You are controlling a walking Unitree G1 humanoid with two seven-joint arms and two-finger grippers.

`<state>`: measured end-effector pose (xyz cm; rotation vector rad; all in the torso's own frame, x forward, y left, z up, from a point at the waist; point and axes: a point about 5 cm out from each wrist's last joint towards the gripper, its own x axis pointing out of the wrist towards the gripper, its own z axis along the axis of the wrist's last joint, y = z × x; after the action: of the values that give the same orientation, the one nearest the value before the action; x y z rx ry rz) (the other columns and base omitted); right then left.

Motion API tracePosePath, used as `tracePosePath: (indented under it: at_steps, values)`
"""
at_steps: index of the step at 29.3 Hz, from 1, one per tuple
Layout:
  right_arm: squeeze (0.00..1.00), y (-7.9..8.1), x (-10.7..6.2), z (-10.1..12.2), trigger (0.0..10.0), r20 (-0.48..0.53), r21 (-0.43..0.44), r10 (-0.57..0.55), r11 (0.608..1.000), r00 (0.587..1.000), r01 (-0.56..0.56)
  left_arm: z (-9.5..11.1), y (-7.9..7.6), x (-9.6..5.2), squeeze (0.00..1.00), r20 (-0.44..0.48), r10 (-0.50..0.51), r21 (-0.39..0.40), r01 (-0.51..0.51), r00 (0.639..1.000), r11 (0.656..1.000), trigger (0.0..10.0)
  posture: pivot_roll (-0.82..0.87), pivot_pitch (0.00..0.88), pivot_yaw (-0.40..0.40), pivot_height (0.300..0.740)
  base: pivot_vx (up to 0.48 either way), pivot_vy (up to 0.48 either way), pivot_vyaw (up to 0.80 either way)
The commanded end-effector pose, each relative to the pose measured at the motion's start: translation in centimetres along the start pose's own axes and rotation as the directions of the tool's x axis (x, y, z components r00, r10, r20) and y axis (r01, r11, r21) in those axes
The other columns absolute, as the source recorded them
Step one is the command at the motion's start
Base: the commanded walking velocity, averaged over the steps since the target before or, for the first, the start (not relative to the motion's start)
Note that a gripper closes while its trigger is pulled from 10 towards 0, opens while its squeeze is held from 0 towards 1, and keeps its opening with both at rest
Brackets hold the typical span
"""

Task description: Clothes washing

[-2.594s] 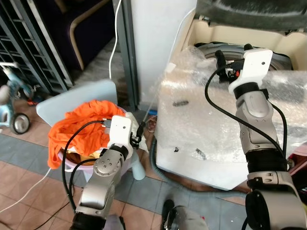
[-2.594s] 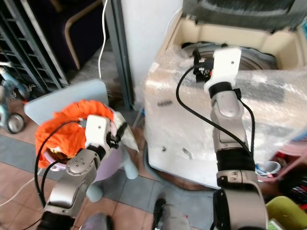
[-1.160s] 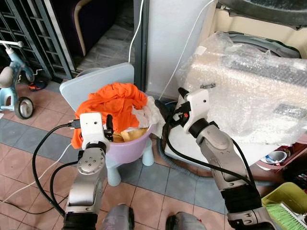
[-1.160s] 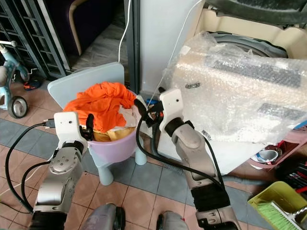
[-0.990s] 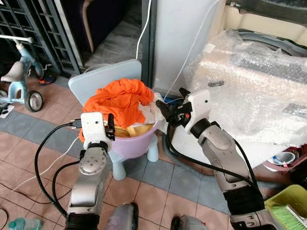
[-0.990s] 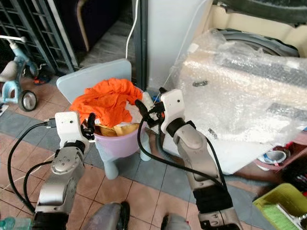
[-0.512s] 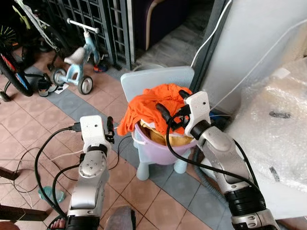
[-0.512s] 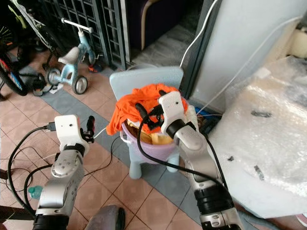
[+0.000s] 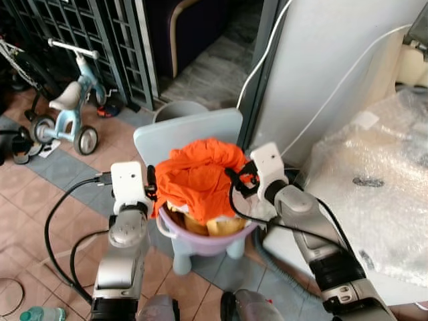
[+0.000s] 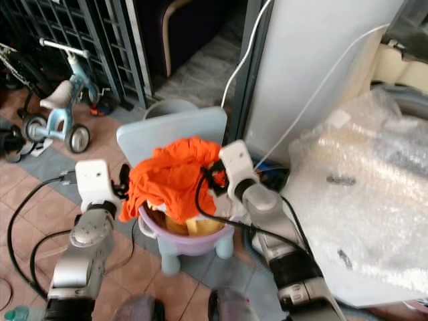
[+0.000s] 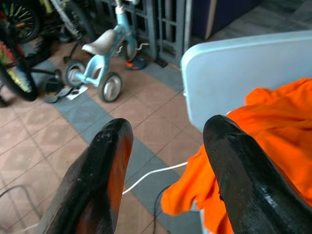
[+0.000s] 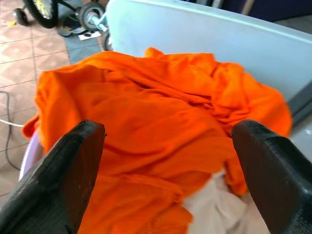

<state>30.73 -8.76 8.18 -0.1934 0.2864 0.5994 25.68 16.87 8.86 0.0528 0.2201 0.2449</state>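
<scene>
— Left eye view first: what is the biggest thing there?

— The washing machine (image 9: 374, 194), off to the robot's right, its top wrapped in bubble wrap (image 9: 394, 160). A white wall panel (image 9: 328, 60) stands behind it with white cables running down it.

— And the laundry?

— It sits in front of the robot in a lilac basin (image 9: 200, 239), which rests on a pale blue child's chair (image 9: 180, 130). An orange garment (image 9: 197, 177) is heaped on top and hangs over the basin's left rim; something yellow and something white show under it.

— Where are the grippers?

— The right gripper (image 12: 165, 141) is at the right side of the heap, just above the cloth. In the right wrist view its two black fingers (image 12: 63, 175) are spread wide, with the orange garment between them and nothing pinched. The left gripper (image 11: 163, 161) is beside the basin's left rim, close to the hanging orange edge. Its fingers (image 11: 105, 170) are also apart, holding nothing.

— Anything smaller around?

— A light blue tricycle (image 9: 67, 110) stands on the tiled floor (image 9: 40, 194) by a dark metal grille (image 9: 100, 33), well apart from the basin.
</scene>
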Motion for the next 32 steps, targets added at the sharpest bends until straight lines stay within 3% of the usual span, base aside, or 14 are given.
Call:
tracePosePath:
  at_steps: [1,9,15,16,17,18,23,32]
  values:
    - [0.00,-0.4,0.1,-0.3,10.0,-0.005,-0.054,-0.003,0.999,1.000,0.003,-0.3,0.8,-0.7,0.00,-0.021,0.026,0.002,-0.026,0.999,1.000,10.0,0.10,0.128,-0.009,0.740,0.000,0.000,0.80]
    - [0.00,-0.5,1.2,-1.9,10.0,-0.092,-0.021,-0.037,0.999,0.995,0.035,-0.6,1.3,-2.3,0.00,-0.058,0.022,-0.027,-0.024,0.998,0.999,10.0,0.17,0.154,-0.025,0.740,0.000,0.000,0.80]
    - [0.00,-0.3,2.2,-3.1,10.0,-0.179,-0.035,-0.050,0.998,0.983,0.044,-0.7,1.0,-2.8,0.00,-0.085,-0.012,-0.027,0.009,0.996,1.000,10.0,0.18,0.168,-0.035,0.740,0.000,0.000,0.00]
    - [0.00,-0.4,2.3,-3.4,8.4,-0.207,-0.040,-0.061,0.998,0.976,0.054,-0.5,0.8,-2.8,0.00,-0.077,-0.022,-0.030,0.020,0.997,0.999,10.0,0.19,0.168,-0.035,0.740,0.000,0.000,0.00]
    - [0.00,-0.5,2.3,-3.5,8.4,-0.215,-0.043,-0.066,0.997,0.974,0.058,-0.4,0.7,-2.8,0.00,-0.076,-0.024,-0.030,0.022,0.997,0.999,10.0,0.19,0.168,-0.035,0.740,0.000,0.000,0.00]
    - [0.00,-0.7,2.3,-3.6,0.0,-0.226,-0.047,-0.080,0.996,0.971,0.071,-0.3,0.7,-2.7,0.00,-0.074,-0.027,-0.029,0.025,0.997,0.999,10.0,0.19,0.167,-0.033,0.740,0.000,0.000,0.00]
    - [0.00,-2.3,1.9,-4.4,0.0,-0.265,-0.055,-0.176,0.984,0.948,0.167,-0.2,0.4,-2.5,0.00,-0.080,-0.044,-0.025,0.042,0.996,0.999,10.0,0.17,0.158,-0.024,0.740,0.000,0.000,0.00]
    - [0.00,-3.6,1.1,-5.2,0.0,-0.289,-0.009,-0.252,0.965,0.924,0.261,-0.1,-0.1,-1.7,0.00,-0.084,-0.062,-0.028,0.060,0.995,0.998,10.0,0.16,0.141,-0.025,0.740,0.000,0.000,0.00]
